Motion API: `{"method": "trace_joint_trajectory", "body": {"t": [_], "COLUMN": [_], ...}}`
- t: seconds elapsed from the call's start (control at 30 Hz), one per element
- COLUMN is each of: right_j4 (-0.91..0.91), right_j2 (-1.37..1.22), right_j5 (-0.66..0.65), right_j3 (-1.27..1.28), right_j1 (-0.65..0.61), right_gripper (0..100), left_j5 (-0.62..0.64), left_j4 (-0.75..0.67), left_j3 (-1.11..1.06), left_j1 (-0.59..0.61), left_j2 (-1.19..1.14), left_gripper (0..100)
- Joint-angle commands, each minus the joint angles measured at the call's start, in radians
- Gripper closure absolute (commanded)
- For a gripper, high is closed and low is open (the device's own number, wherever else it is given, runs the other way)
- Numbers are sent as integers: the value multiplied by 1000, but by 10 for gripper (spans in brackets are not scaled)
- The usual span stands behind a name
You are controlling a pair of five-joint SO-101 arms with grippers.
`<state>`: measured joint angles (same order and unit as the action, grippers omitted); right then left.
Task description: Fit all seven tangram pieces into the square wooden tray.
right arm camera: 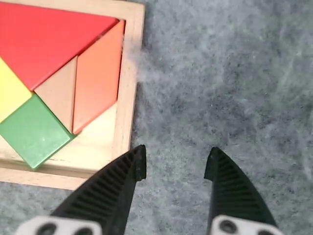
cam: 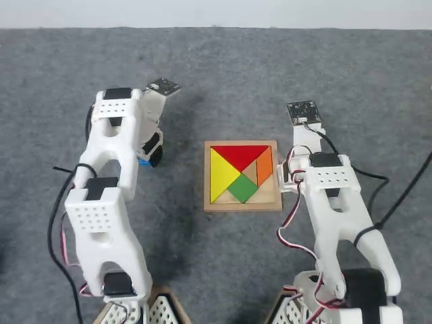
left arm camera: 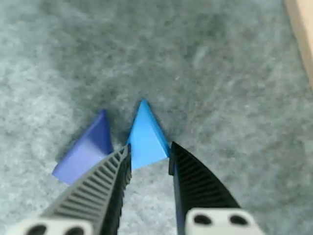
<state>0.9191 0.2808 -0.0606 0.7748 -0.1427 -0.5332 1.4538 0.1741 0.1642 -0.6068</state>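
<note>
The grey carpet (cam: 216,74) covers the whole table, and on it stand the two white arms. The left arm (cam: 108,202) reaches forward, well to the left of the tray, with its wrist bent down. The right arm (cam: 337,209) is folded, and its wrist hangs just beside the tray's right side. The square wooden tray (cam: 243,207) lies between them, its sides square to the table. Inside it, the red triangle (cam: 239,156) has its long side on the far edge and the yellow triangle (cam: 221,177) has its long side on the left edge; both point to the middle. The orange parallelogram (cam: 264,166) runs long along the right edge. The green square (cam: 242,187) stands on a corner, and the small tan triangle (cam: 250,172) sits above it. The near right corner is bare wood. The light blue triangle (left arm camera: 145,137) lies flat on the carpet, its long axis in line with the left gripper (left arm camera: 149,148) and its tip pointing away. The jaws are spread, one at each base corner. The dark blue triangle (left arm camera: 85,149) lies just beside it. The right gripper (right arm camera: 177,152) is spread over bare carpet.
</note>
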Motion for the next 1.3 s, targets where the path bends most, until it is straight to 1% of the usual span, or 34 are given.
{"method": "trace_joint_trajectory", "body": {"t": [0.0, 0.2, 0.4, 0.57, 0.63, 0.73, 0.83, 0.9, 0.97, 1.03, 1.17, 1.27], "right_j4": [-18, -18, -18, -18, -18, -18, -18, -18, -21, -41, -64, -117], "right_j2": [5, 5, 5, 5, 5, 5, 15, 18, 19, 30, 114, 220], "right_j5": [3, 3, 3, 3, 3, 3, 3, 3, 3, 3, 12, 11], "right_j3": [-15, -15, -15, -15, -15, -15, -15, -15, -15, -12, 21, 112], "right_j1": [15, 15, 15, 15, 12, 13, 15, 16, 28, 59, 151, 176], "right_gripper": [800, 800, 800, 800, 800, 800, 803, 847, 925, 976, 983, 992], "left_j5": [-20, -20, -21, -18, -15, -15, -15, -11, 31, 31, 25, -18], "left_j4": [-28, -26, -12, -8, 5, 103, 230, 305, 304, 304, 292, 215], "left_j3": [-4, 1, 27, 53, 84, 177, 306, 395, 423, 372, 125, -105], "left_j1": [6, 2, 6, 0, -2, -15, -52, -84, -117, -166, -331, -463], "left_j2": [35, -68, -68, -60, -58, -58, -58, -57, -18, 55, 269, 471], "left_gripper": [869, 852, 859, 976, 991, 990, 991, 991, 991, 991, 991, 991]}}
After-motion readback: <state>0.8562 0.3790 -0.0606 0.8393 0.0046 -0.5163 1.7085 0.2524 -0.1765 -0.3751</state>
